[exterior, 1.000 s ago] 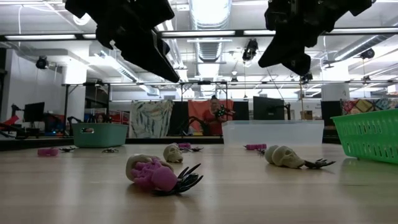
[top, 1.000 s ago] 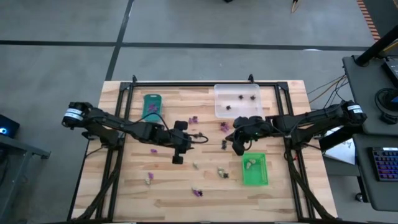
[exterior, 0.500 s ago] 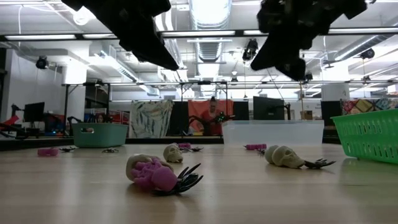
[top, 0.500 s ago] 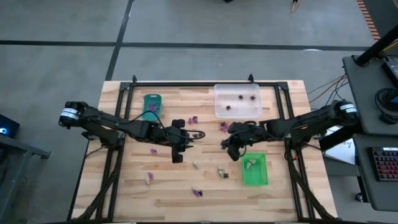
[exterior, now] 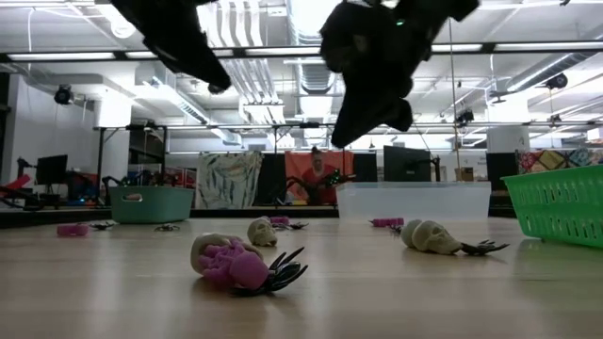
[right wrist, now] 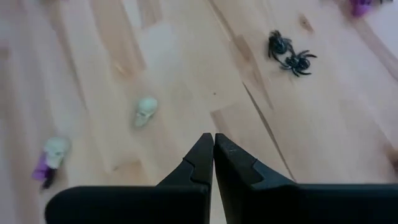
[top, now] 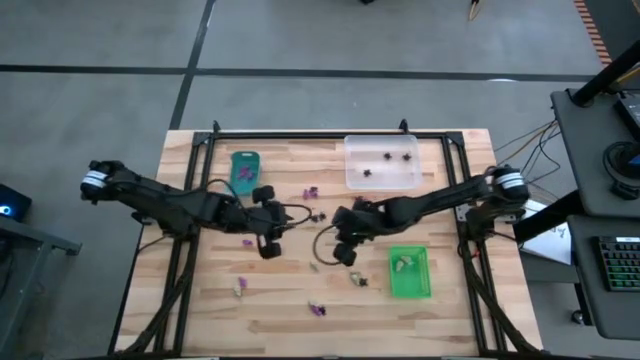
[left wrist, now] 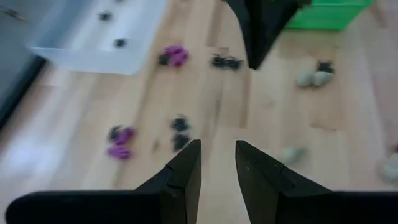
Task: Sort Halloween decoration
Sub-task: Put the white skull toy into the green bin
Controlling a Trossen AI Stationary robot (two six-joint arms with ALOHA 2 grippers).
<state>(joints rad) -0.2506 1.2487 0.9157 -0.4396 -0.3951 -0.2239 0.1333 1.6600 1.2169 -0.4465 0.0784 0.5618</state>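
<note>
Tiny purple, black and cream trinkets lie scattered on the wooden table. My left gripper (top: 268,247) hovers left of centre with its fingers (left wrist: 217,149) open and nothing between them. My right gripper (top: 346,256) hovers near the centre, shut and empty (right wrist: 213,138). Below and ahead of it lie a cream skull (right wrist: 146,111), a second skull beside a purple piece (right wrist: 55,152) and two black spiders (right wrist: 287,55). A purple trinket (top: 312,192) lies farther back. A skull, a purple piece and a spider sit in a pile (exterior: 236,264) near the front edge.
The teal tray (top: 244,168) stands far left, the clear tray (top: 382,175) with black spiders far right, and the green tray (top: 410,285) with cream pieces near right. A black frame (top: 330,135) rims the table. Both arms hang above the tabletop (exterior: 367,104).
My right gripper has swung from beside the green tray toward the table's left, to the centre, staying above the table. My left gripper has drawn back a little toward the left edge. No trinket has moved.
</note>
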